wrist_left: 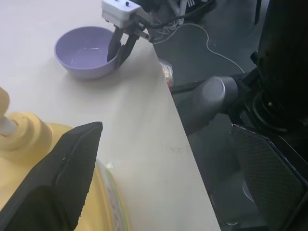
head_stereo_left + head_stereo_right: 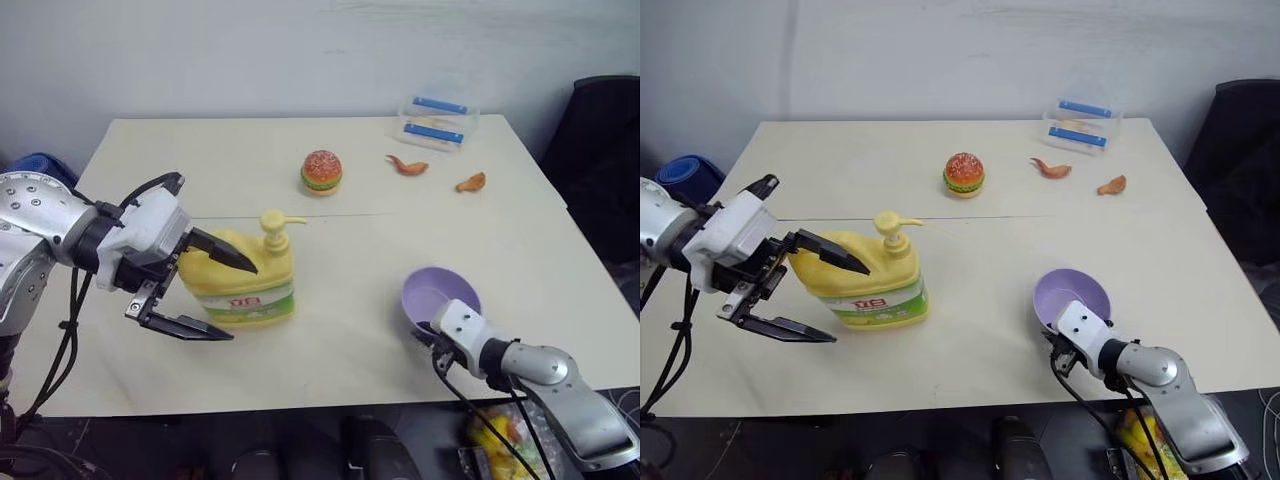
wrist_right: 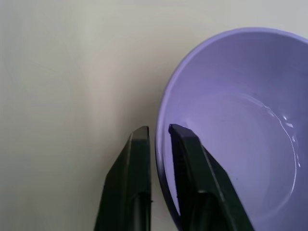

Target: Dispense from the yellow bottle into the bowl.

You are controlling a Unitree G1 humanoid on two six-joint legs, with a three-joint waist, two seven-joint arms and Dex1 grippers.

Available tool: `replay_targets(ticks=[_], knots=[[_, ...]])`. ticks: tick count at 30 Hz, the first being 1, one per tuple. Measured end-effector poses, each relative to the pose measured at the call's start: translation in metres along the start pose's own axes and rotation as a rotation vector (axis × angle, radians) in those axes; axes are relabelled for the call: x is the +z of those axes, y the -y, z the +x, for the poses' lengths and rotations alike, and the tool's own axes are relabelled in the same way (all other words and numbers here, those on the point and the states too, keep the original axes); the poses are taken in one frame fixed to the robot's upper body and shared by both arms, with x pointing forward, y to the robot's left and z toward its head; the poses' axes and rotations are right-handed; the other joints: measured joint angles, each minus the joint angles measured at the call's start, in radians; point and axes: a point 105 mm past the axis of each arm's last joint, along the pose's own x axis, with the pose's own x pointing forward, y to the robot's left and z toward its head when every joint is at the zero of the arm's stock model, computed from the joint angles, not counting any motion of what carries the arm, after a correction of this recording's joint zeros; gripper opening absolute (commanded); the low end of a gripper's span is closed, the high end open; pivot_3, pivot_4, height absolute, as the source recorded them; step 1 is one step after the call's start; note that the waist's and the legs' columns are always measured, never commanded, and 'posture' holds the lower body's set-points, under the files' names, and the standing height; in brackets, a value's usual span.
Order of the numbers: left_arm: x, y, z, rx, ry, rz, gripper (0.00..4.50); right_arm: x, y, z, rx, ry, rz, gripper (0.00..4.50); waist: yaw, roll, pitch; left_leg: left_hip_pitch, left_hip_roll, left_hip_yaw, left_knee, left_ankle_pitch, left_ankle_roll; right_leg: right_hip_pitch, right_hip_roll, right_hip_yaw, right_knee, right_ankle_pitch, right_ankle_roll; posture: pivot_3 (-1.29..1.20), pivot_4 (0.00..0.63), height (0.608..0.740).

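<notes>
The yellow bottle [image 2: 245,280] stands upright left of the table's middle, its pump spout turned toward the right. My left gripper [image 2: 243,302] is open high up by the bottle, which is not between its fingers. At the near right edge sits the lavender bowl [image 2: 440,290]. My right gripper [image 3: 159,130] is closing on the bowl's near rim [image 3: 166,110], with one finger inside and the other outside. The left wrist view looks across the table at the bowl [image 1: 84,50] and the right gripper [image 1: 120,55].
A toy burger [image 2: 321,171], two orange shrimp-like pieces [image 2: 407,165] [image 2: 471,182] and a clear box with blue bars [image 2: 437,120] lie at the back. The table's front edge [image 2: 300,405] runs close to my right gripper. A dark chair [image 2: 600,130] stands at the right.
</notes>
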Motion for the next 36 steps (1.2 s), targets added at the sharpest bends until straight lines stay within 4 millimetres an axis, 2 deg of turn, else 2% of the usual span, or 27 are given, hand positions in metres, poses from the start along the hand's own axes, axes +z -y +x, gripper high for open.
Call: replay_targets(ticks=[2, 6, 11, 15, 17, 21, 23, 24, 25, 27, 31, 36], knots=[[0.000, -0.001, 0.000, 0.000, 0.006, -0.003, 4.50, 0.001, 0.000, 0.001, 0.003, -0.001, -0.012, 0.79, 0.000, 0.000, 0.000, 0.000, 0.000, 0.000, 0.000, 0.000, 0.000, 0.000, 0.000, 0.000, 0.000, 0.000, 0.000, 0.00, 0.150, 0.740], [0.004, -0.005, 0.002, 0.007, 0.025, 0.006, 4.50, 0.003, 0.000, 0.001, 0.008, 0.010, -0.039, 0.04, 0.000, 0.000, 0.000, 0.000, 0.000, 0.000, 0.000, 0.000, 0.000, 0.000, 0.000, 0.000, 0.000, 0.000, 0.000, 0.00, 0.150, 0.740], [0.009, -0.011, 0.005, 0.029, 0.070, 0.003, 4.50, 0.003, 0.000, 0.000, 0.022, 0.003, -0.066, 0.04, 0.000, 0.000, 0.000, 0.000, 0.000, 0.000, 0.000, 0.000, 0.000, 0.000, 0.000, 0.001, 0.001, 0.000, 0.000, 0.00, 0.150, 0.740], [0.026, -0.019, 0.001, 0.042, 0.135, 0.012, 4.50, 0.008, 0.005, -0.004, 0.064, -0.022, -0.101, 0.04, 0.001, 0.000, 0.000, 0.000, 0.000, 0.000, 0.001, 0.000, 0.000, 0.000, 0.000, 0.000, 0.001, 0.000, 0.000, 0.00, 0.150, 0.740], [0.045, -0.037, -0.012, 0.106, 0.209, 0.031, 4.50, 0.029, 0.015, -0.007, 0.111, 0.004, -0.155, 0.04, 0.000, 0.000, 0.002, 0.000, 0.000, 0.001, 0.003, 0.000, 0.001, 0.000, 0.000, -0.002, 0.002, 0.001, 0.002, 0.00, 0.150, 0.740], [0.082, -0.074, -0.047, 0.254, 0.338, 0.092, 4.50, 0.100, 0.040, -0.015, 0.163, 0.132, -0.341, 0.04, -0.004, 0.000, 0.003, 0.003, -0.001, 0.003, 0.002, 0.000, 0.000, 0.000, 0.001, -0.001, 0.005, 0.001, 0.001, 0.00, 0.150, 0.740], [0.088, -0.085, -0.061, 0.308, 0.351, 0.109, 4.50, 0.132, 0.047, -0.016, 0.191, 0.181, -0.426, 0.04, -0.006, 0.002, 0.003, 0.003, -0.001, 0.003, 0.000, 0.000, 0.000, -0.002, 0.001, -0.001, 0.005, 0.000, 0.000, 0.00, 0.150, 0.740], [0.086, -0.089, -0.066, 0.324, 0.347, 0.108, 4.11, 0.145, 0.049, -0.013, 0.211, 0.192, -0.452, 0.00, -0.007, 0.002, 0.003, 0.003, -0.001, 0.003, 0.000, 0.000, 0.000, -0.002, 0.001, -0.002, 0.006, -0.001, -0.001, 0.00, 0.150, 0.740], [0.082, -0.092, -0.069, 0.329, 0.345, 0.095, 3.94, 0.155, 0.050, -0.007, 0.233, 0.201, -0.464, 0.00, -0.008, 0.002, 0.003, 0.002, 0.000, 0.003, 0.000, 0.000, 0.000, -0.004, 0.001, -0.002, 0.006, -0.001, -0.001, 0.00, 0.150, 0.740], [0.074, -0.097, -0.066, 0.306, 0.346, 0.064, 3.31, 0.168, 0.044, 0.007, 0.293, 0.206, -0.469, 0.00, -0.008, 0.002, 0.003, -0.005, 0.000, 0.004, 0.002, 0.000, 0.000, -0.012, 0.001, -0.002, 0.009, -0.001, -0.001, 0.00, 0.150, 0.740], [0.069, -0.097, -0.059, 0.257, 0.339, 0.048, 2.06, 0.180, 0.028, 0.031, 0.394, 0.191, -0.478, 0.00, -0.016, 0.002, 0.004, -0.030, 0.000, 0.004, 0.017, 0.000, 0.001, -0.034, -0.002, -0.002, 0.022, -0.001, -0.001, 0.00, 0.150, 0.740], [0.062, -0.093, -0.048, 0.232, 0.296, 0.055, 0.47, 0.179, 0.033, 0.038, 0.404, 0.140, -0.505, 0.00, -0.027, 0.002, 0.004, -0.033, -0.001, 0.003, 0.018, -0.001, 0.003, -0.035, -0.005, -0.004, 0.023, 0.000, 0.000, 0.00, 0.150, 0.740]])
